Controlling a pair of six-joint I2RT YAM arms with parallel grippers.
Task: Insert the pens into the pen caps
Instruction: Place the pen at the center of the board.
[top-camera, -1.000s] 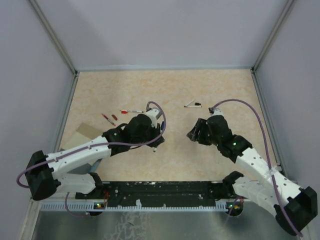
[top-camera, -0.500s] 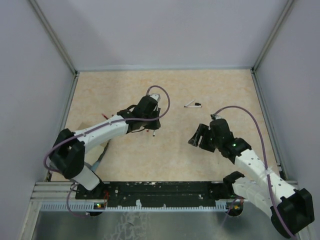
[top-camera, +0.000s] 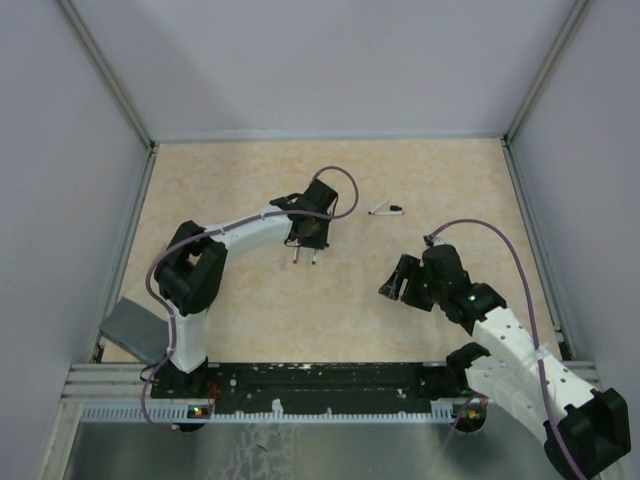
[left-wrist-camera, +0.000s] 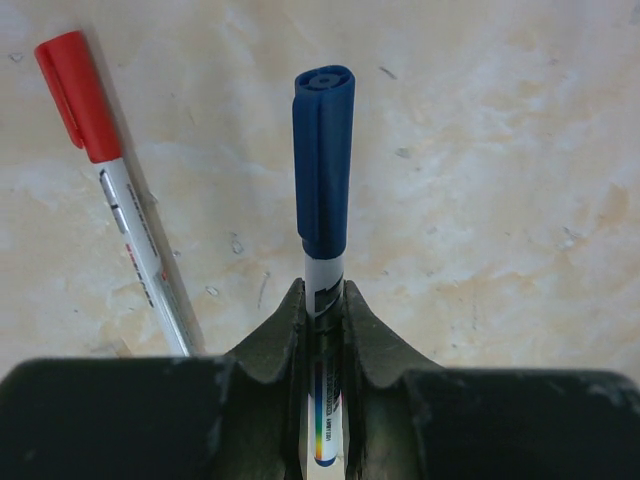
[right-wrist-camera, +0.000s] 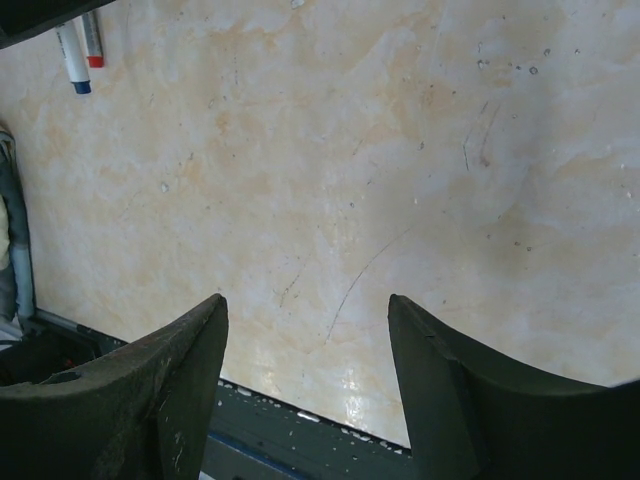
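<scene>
The desk (top-camera: 250, 310) has a beige, marbled top with faint scratches and dark specks, seen up close from the wrist views. Plain pale grey walls enclose it: a back wall (top-camera: 330, 60), a left wall (top-camera: 60, 180) and a right wall (top-camera: 590, 170). Slanted metal posts (top-camera: 105, 70) rise from the two far corners. A black rail (top-camera: 330, 378) runs along the near edge, with a white toothed strip (top-camera: 330, 410) below it. A flat grey sheet (top-camera: 130, 328) lies at the near left corner. The light is soft and even.
</scene>
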